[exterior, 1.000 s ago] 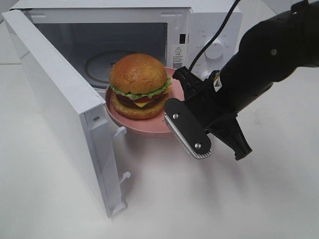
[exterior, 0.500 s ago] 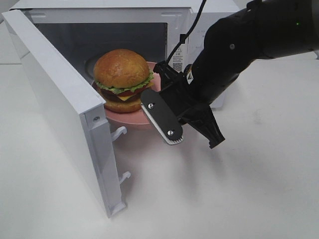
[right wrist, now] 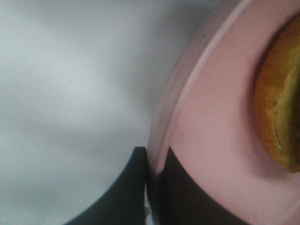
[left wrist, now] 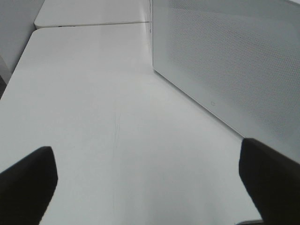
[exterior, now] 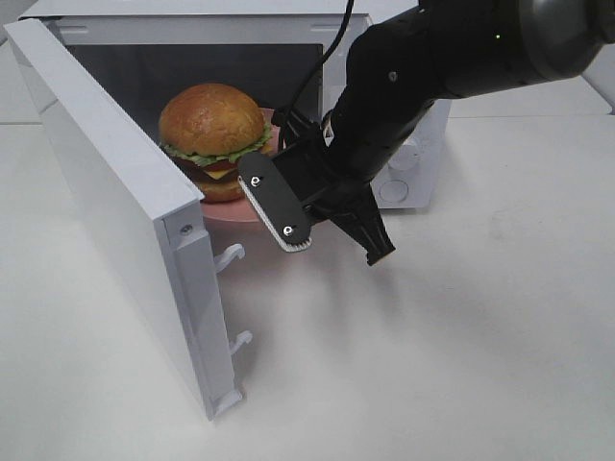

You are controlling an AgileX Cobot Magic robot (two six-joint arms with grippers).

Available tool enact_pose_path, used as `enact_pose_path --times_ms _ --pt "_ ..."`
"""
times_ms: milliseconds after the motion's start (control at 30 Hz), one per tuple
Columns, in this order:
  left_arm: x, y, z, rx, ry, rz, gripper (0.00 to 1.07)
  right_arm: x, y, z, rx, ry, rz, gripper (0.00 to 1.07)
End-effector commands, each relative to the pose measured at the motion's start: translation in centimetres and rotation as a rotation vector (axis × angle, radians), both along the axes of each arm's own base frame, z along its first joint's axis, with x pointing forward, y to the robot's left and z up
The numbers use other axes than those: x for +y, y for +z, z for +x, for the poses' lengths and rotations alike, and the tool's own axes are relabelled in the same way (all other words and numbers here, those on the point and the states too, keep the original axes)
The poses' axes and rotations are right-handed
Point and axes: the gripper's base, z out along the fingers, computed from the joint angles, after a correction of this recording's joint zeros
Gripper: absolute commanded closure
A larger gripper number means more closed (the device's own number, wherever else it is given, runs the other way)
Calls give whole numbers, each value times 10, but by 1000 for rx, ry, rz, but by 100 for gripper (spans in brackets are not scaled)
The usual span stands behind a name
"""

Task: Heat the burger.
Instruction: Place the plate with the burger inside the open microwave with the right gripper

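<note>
Pinching the pink plate, your right end effector holds the burger at the microwave opening; left end effector gapes, empty.

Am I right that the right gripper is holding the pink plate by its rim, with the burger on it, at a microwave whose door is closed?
Not quite: the microwave door stands wide open, as the exterior high view shows. The rest holds: the right gripper pinches the rim of the pink plate, and the burger sits on it.
</note>
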Motion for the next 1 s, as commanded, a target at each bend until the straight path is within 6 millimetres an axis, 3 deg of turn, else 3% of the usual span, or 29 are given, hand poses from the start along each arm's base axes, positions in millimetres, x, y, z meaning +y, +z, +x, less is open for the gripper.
enact_pose_path --times_ms 33,433,1000 --pt "0 -1 -2 -17 2 -1 9 3 13 13 -73 -37 54 107" --pt "0 -1 -2 -17 2 -1 9 23 17 43 -94 -112 74 107" --pt "0 -1 -2 -17 2 -1 9 46 8 77 -106 -183 99 107"
